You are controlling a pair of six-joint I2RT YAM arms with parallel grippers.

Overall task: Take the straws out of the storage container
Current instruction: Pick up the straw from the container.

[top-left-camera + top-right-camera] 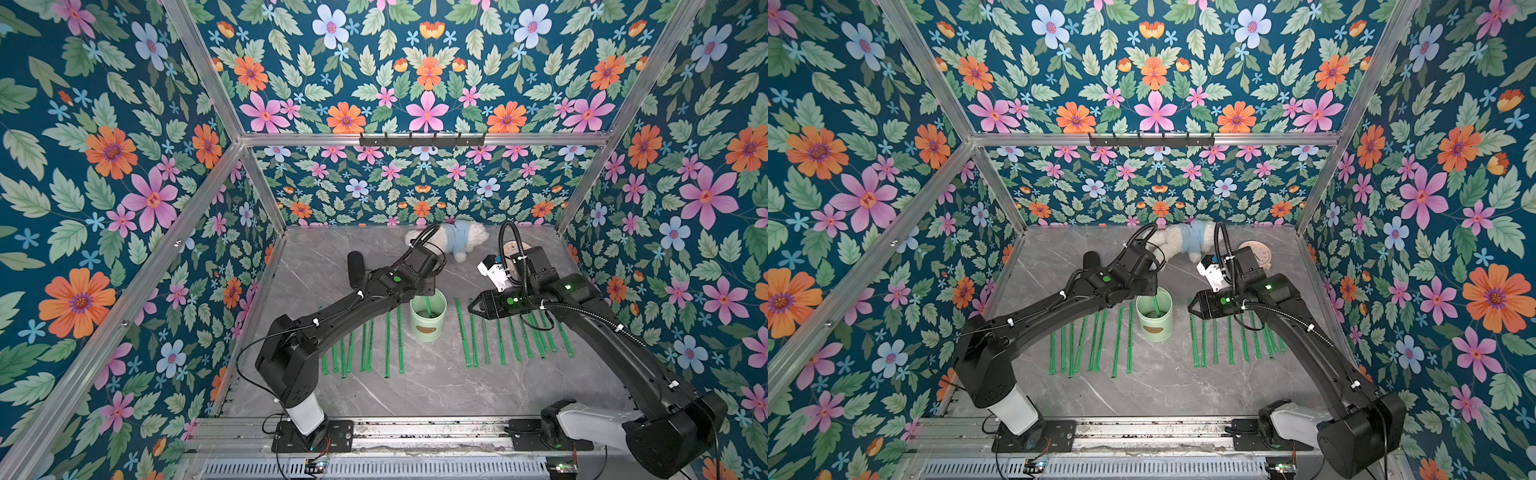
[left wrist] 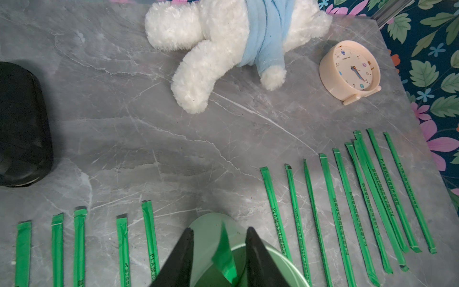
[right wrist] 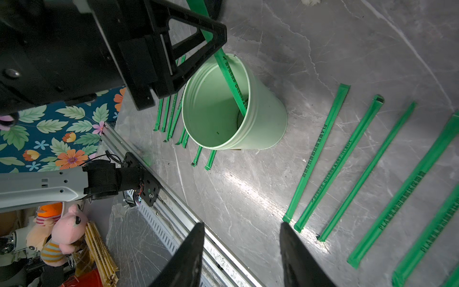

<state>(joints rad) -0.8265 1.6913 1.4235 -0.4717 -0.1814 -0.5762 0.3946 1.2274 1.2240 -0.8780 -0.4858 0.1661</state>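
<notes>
Straddling the lone straw in the mint cup, left gripper jaws apart; right gripper jaws apart, empty.

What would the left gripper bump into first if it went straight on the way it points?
The left gripper would meet the straw leaning in the storage container, between its open jaws; beyond that, probably the container's bottom.

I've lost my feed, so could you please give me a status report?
Left gripper open, straddling last straw in storage container. Right gripper open, empty. Other straws laid out on table. Nothing blocking.
</notes>
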